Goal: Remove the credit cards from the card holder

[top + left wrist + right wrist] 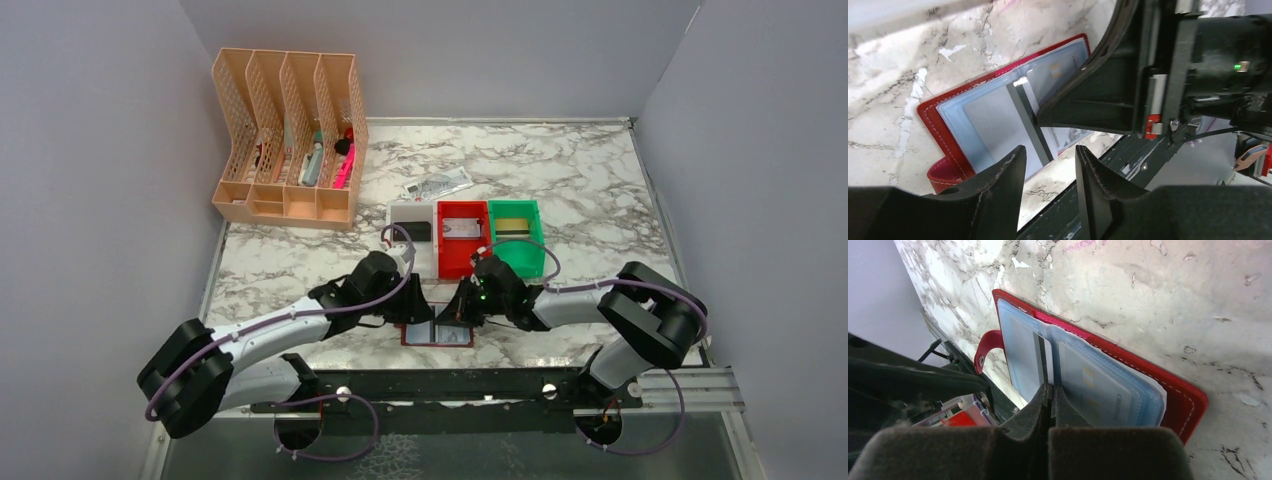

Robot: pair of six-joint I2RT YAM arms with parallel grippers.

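Note:
The card holder [437, 334] lies open at the table's near edge, a red wallet with bluish clear sleeves [983, 117]. A white card with a dark grey stripe lies in its left half, by the middle, and my right gripper [1050, 389] is shut on it. A pale card [1095, 385] sits in the right-hand sleeves. My left gripper [1050, 148] hovers open over the wallet, close to my right one, with nothing between its fingers. A black card [415, 231], a pale one [462, 230] and a gold one [513, 224] lie in the bins.
White bin [397, 215], red bin [445, 262] and green bin [532, 262] stand in a row just behind the wallet. A peach file organiser [285, 190] is at the back left, a white printed tag [440, 186] behind the bins. The black base rail [450, 385] runs right below the wallet.

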